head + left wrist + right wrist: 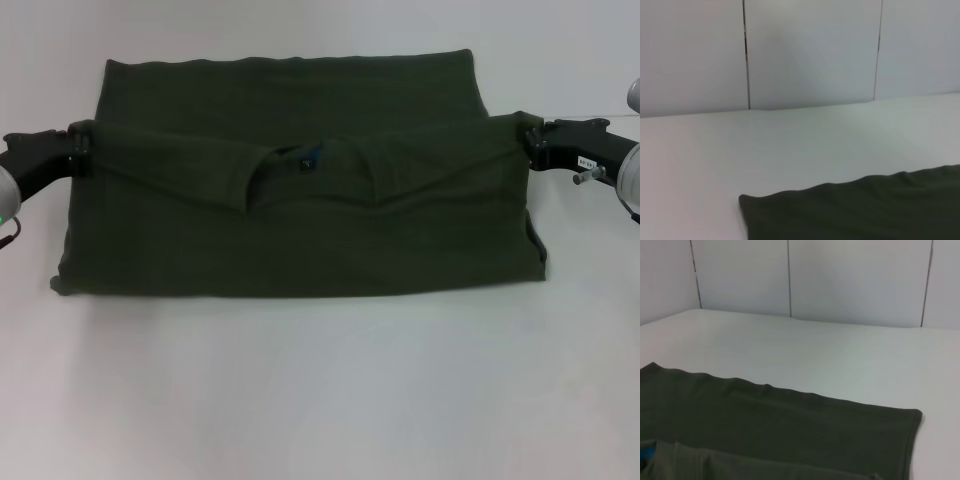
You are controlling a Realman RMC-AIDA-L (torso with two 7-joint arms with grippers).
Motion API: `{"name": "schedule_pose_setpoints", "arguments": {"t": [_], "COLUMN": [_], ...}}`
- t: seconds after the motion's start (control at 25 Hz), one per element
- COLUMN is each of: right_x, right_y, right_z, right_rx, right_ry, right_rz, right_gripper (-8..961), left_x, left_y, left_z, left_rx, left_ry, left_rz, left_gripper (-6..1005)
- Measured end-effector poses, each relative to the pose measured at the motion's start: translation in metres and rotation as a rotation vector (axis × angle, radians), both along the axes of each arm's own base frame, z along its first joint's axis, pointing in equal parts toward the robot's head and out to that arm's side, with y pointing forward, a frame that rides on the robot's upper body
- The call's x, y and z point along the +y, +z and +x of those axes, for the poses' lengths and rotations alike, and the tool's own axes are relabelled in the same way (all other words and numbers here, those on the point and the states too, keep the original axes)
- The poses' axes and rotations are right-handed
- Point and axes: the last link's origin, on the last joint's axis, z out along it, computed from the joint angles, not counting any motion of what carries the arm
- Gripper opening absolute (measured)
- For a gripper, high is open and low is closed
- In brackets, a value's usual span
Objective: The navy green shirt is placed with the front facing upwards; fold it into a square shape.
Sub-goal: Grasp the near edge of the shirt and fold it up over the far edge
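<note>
Fingers (88, 147) (528, 140) pinch shirt (300, 230) side edges.

Even, diffuse light; soft focus.

No text can be read; the shirt's (300, 220) blue neck label (308, 158) is illegible.

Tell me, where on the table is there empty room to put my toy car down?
The widest bare patch of the white table is the near part, in front of the navy green shirt. A narrower strip lies beyond its far edge, toward the wall. The sides are crowded: the left gripper and right gripper are at the shirt's two ends.
</note>
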Motion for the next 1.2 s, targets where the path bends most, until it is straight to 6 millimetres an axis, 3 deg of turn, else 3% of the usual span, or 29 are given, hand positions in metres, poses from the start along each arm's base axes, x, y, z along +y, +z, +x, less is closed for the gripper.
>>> {"name": "schedule_pose_setpoints", "arguments": {"t": [0.24,0.8,1.04,1.2], "right_x": [0.003,0.004,0.005,0.004], "right_y": [0.001,-0.015,-0.021,-0.023], "right_z": [0.000,-0.004,-0.002,-0.002], "right_rx": [-0.018,-0.047,-0.059,-0.062], "right_ry": [-0.003,-0.012,-0.055,-0.059], "right_rz": [0.019,0.006,0.016,0.014], "right_gripper": [54,54,54,180], "left_x": [0.006,0.007,0.004,0.002], "left_y": [-0.008,-0.017,-0.028,-0.030], "left_z": [0.003,0.004,0.005,0.007], "left_rx": [0.037,0.068,0.091,0.091], "left_ry": [0.025,0.054,0.055,0.051], "left_rz": [0.004,0.029,0.016,0.050], "left_gripper": [12,12,57,175]}}
